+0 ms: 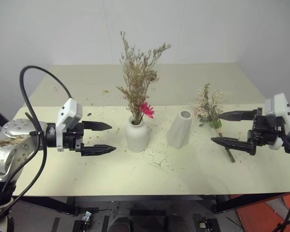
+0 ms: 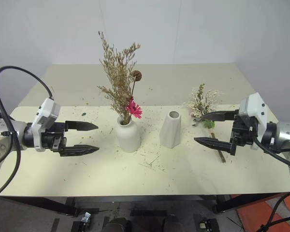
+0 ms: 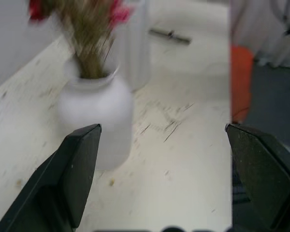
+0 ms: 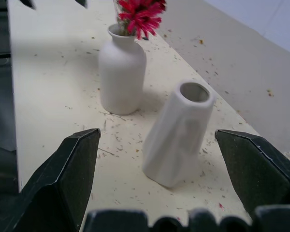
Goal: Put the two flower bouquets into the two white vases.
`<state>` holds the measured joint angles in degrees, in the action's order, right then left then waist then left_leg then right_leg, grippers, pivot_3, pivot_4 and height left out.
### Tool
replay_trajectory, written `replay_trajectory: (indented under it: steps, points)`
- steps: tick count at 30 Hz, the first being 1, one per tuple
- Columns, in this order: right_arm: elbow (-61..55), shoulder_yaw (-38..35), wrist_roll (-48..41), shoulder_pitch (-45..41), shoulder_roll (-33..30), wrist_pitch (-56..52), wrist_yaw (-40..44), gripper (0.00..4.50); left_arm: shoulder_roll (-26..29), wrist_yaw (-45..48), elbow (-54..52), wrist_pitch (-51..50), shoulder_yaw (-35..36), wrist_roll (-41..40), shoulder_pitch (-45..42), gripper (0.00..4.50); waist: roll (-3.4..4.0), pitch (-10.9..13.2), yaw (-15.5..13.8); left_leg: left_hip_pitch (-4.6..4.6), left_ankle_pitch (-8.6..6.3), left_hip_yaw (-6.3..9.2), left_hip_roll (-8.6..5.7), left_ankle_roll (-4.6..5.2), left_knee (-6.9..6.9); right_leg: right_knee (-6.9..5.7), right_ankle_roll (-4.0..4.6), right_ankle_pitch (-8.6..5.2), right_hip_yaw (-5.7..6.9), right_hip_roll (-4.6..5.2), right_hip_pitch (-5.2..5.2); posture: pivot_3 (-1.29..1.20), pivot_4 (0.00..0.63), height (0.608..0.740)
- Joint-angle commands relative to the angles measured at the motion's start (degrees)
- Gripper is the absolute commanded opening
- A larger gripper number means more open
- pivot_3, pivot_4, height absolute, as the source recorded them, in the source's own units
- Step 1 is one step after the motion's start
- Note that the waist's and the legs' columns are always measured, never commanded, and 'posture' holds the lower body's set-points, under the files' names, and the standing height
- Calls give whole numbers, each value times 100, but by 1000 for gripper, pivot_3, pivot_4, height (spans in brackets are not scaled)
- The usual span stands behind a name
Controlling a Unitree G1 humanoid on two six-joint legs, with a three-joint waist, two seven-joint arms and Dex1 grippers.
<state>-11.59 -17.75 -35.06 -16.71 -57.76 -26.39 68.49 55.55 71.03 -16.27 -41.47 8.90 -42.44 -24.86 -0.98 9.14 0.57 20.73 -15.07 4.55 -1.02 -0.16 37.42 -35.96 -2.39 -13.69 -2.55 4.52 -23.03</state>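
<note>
Your left pincer (image 1: 102,138) hangs wide apart and empty beside the squat vase (image 1: 137,134), which stands on the worktop (image 1: 87,164) with the tan-brown bouquet (image 1: 137,79) upright in its neck. Your right pincer (image 1: 227,128) is spread just as wide, holding nothing, its fingers held well higher than the cream-white bouquet (image 1: 209,106) lying flat on the worktop. Between the two, the taller slanted vase (image 1: 180,128) stands empty amid scattered dry flecks.

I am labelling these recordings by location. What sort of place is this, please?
Probably an indoor robot test room, not a home: a plain cream table against a bare white wall, holding just two white vases and dried flowers, with loose cables.
</note>
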Motion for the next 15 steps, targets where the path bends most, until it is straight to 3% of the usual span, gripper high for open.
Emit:
replay_trajectory:
  steps: [1,4,10,15]
  points:
    - [398,243,530,-98,-91,-11,-400,4500,-197,7,-218,90,25,-250,-255,4468,0,0,23,-1,-1,0,1,1,-1,0,0,0,-1,-1,0,0,150,740]
    - [824,702,1195,-347,-92,-412,-1120,4500,-306,-14,-217,51,-32,-268,-405,4468,0,0,60,1,-1,-2,1,1,-1,-3,0,0,-4,-2,-4,0,150,740]
    - [1368,1453,1704,-1273,289,-2371,-2365,4500,-380,-29,-176,47,16,-361,-533,4468,2,-1,162,-3,0,-6,1,2,-4,-11,2,0,-14,-6,-11,0,150,740]
    - [1882,1783,1921,-1587,671,-2683,-2583,4500,-453,-84,-260,142,123,-423,-429,4468,2,-1,170,4,-1,-4,2,2,-7,-4,2,0,-12,-6,-13,0,150,740]
